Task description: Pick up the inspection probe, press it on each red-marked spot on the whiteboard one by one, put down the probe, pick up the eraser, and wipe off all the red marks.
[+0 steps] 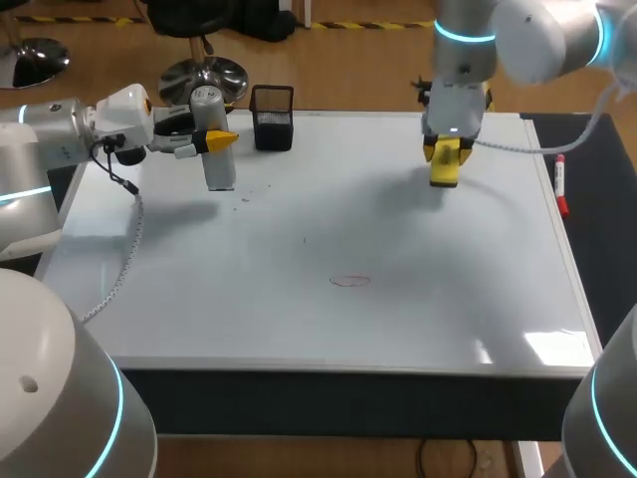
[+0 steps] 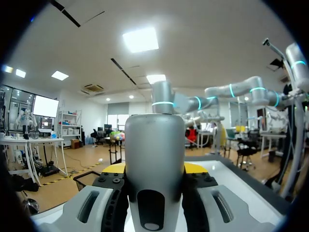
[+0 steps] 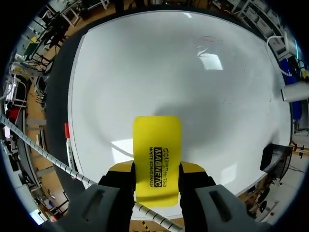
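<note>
Whiteboard (image 1: 398,229) below: left claw (image 1: 220,140) grips upright probe (image 1: 220,171); right claw (image 1: 445,151) grips eraser (image 1: 444,175) pointing down.

2 arms, silver-white rounded shells: left arm (image 1: 50,139), right arm (image 1: 537,40). Cyan light rings (image 1: 464,35) at joints. Black finger mounts (image 2: 113,193) with screws, grey housings, yellow tips (image 2: 112,168). Braided grey cable (image 1: 124,264) off left wrist.

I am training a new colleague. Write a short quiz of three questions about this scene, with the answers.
1. True or false: the right gripper is shut on the yellow eraser.
2. What does the left gripper hold? A a brush; B the grey probe; C nothing.
3. Fill in: the faint red mark lies on the ______.
Key: 1 true; 2 B; 3 whiteboard.
</note>
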Controlling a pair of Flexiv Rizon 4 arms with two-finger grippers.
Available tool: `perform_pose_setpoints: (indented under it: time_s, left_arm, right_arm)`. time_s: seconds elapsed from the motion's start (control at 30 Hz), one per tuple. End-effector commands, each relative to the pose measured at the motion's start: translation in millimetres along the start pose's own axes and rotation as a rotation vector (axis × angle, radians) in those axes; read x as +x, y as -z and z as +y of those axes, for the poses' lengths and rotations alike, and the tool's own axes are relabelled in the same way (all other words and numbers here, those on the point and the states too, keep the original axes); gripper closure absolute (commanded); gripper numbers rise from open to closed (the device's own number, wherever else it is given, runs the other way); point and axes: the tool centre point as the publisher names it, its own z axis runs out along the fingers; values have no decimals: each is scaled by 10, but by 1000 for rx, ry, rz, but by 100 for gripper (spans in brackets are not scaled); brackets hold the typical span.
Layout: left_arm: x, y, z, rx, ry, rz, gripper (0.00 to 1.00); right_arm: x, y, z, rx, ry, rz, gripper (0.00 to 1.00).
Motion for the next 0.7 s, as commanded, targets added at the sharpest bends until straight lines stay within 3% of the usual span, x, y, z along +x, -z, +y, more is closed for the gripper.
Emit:
perform_pose_setpoints:
  time_s: [0.03, 0.3, 0.7]
  left_arm:
    - [13, -4, -12, -1, -2, -5, 100]
    - [13, -4, -12, -1, -2, -5, 100]
    - [13, -4, -12, -1, -2, -5, 100]
  right_arm:
    - [53, 33, -279, -37, -17, 17, 100]
    - [208, 10, -554, -48, -84, 15, 100]
    - [293, -15, -552, -56, -117, 5, 100]
